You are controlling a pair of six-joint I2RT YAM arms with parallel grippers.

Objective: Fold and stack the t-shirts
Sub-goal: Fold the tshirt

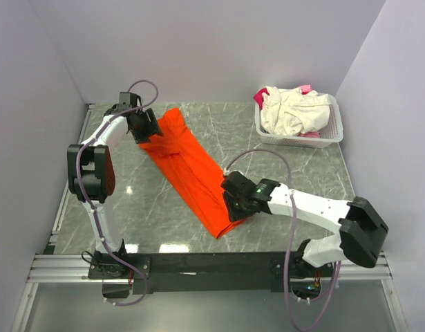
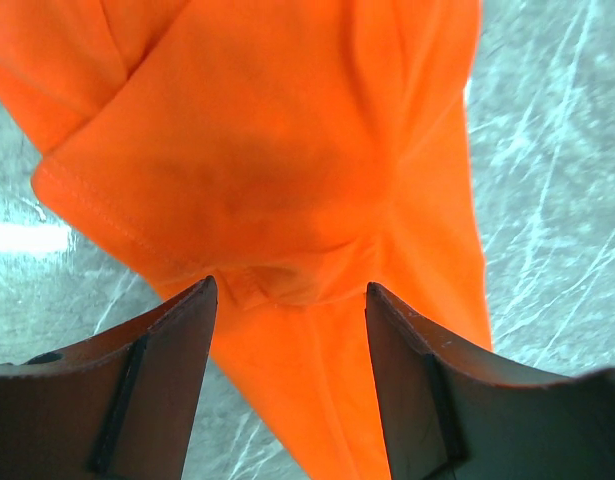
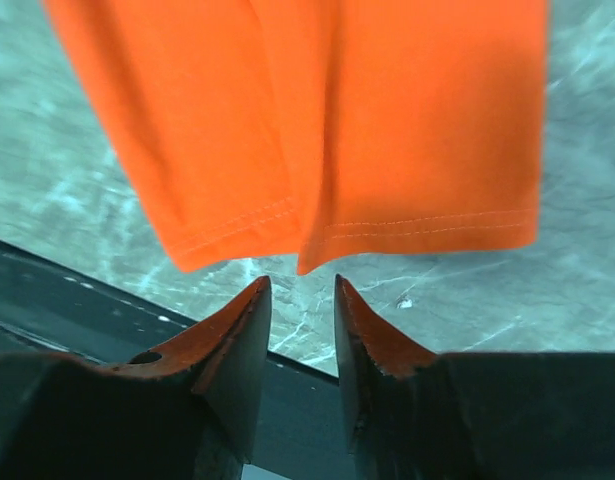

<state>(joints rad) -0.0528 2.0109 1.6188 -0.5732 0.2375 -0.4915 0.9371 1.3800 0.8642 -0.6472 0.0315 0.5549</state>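
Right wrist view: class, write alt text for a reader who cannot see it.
A bright orange cloth t-shirt lies folded on the grey marbled table, its stitched hem nearest the camera. The right end effector sits short of it, fingers apart, holding nothing.

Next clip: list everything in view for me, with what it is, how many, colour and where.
orange shirt: one, bright orange, folded into a long strip lying diagonally across mid-table
cream cloth: number unclear, cream-white, heaped in the basket
pink cloth: number unclear, pink, showing at the basket's left and far edges
basket: one, white slatted, far right corner of the table
table: one, grey-green marbled top
left gripper: one, dark, open, over the strip's far end
right gripper: one, dark, open, just short of the strip's near hem, nothing gripped
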